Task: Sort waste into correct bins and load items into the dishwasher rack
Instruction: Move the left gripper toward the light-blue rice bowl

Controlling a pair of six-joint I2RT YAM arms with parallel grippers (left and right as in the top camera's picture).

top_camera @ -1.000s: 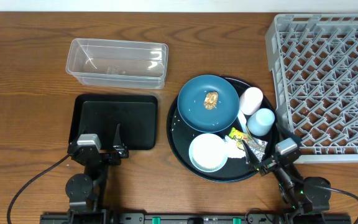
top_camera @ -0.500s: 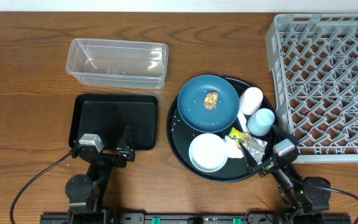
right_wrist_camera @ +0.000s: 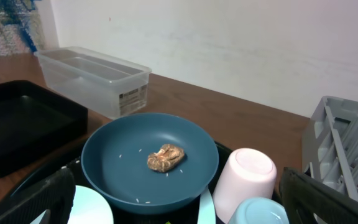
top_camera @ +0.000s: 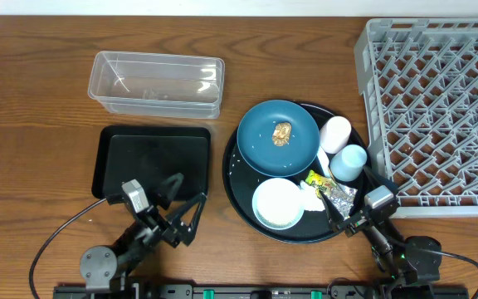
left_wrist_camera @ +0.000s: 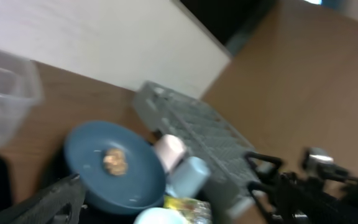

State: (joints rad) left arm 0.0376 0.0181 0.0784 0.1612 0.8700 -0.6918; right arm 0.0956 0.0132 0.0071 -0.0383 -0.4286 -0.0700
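Right pincer (top_camera: pixel 338 218): stood open, just below the crumpled foil (top_camera: pixel 343 195).
Left pincer (top_camera: pixel 185 199): stood open, well apart toward frame left.

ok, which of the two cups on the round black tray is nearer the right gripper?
The pale-blue cup, just beyond the right gripper; the white cup sits farther back, beside the round dark-blue plate.
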